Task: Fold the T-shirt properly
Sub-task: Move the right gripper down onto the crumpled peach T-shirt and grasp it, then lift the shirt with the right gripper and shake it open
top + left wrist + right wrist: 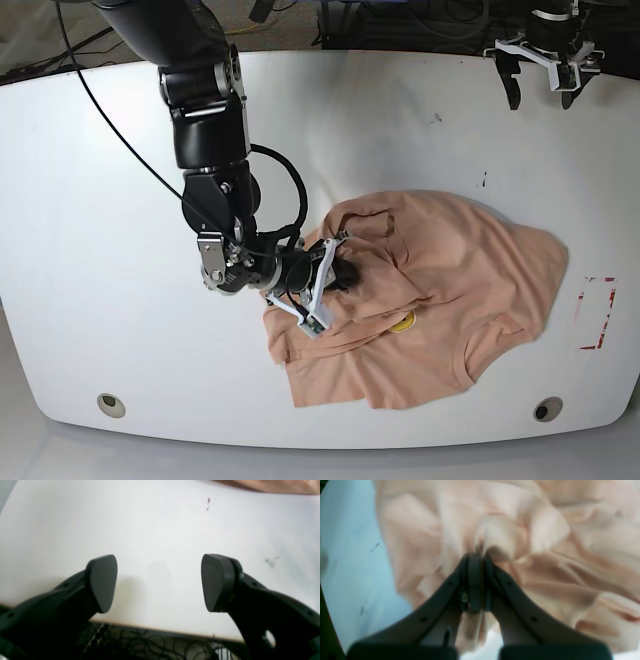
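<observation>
Left wrist view: the left claw (159, 583) hangs spread wide over the bare white desk (160, 530), its two dark fingertips well apart with nothing between them; a sliver of the peach-pink T-shirt (275, 485) shows at one o'clock, and small dark specks (208, 503) mark the desk at twelve o'clock. Dark cables (155, 645) tangle below the desk edge at six o'clock. Right wrist view: the right claw (475, 557) is pressed together on a bunched fold of the T-shirt (520, 542), the cloth puckering up just past its tips; rumpled fabric fills the frame from twelve to four o'clock, with pale desk (350, 567) at nine o'clock. Base view: the T-shirt (440, 300) lies crumpled at the desk's (100, 250) lower centre-right, a small yellow print (403, 321) on its chest and its neckline toward five o'clock. The right claw (350, 274) pinches the shirt's edge at nine o'clock of the garment. The left claw (541, 85) sits at the desk's one o'clock corner, well apart from the shirt. A red-outlined mark (596, 312) lies at three o'clock.
</observation>
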You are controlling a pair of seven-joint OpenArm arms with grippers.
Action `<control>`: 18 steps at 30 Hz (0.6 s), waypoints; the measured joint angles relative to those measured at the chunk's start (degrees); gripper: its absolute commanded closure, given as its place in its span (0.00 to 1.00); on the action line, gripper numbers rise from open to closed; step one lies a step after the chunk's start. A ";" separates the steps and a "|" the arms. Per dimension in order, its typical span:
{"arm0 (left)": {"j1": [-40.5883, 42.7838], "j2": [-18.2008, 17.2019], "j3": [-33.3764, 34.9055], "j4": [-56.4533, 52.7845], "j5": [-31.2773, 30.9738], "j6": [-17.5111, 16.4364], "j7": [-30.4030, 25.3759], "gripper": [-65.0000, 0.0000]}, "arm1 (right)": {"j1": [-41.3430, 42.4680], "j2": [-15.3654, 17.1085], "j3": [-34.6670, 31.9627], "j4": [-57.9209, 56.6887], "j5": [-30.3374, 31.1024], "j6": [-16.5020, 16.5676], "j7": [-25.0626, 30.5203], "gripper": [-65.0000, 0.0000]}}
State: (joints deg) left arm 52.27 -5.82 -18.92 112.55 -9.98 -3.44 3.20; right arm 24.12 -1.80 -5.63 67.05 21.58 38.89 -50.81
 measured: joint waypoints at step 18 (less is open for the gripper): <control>-11.34 0.44 2.05 1.60 -0.22 0.02 5.20 0.25 | -29.79 3.54 -0.50 43.52 0.98 1.11 -11.61 1.00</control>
State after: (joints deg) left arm 40.93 -5.39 -16.86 114.15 -10.20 -3.42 8.40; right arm -5.67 1.74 -6.13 110.56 22.57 40.01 -62.41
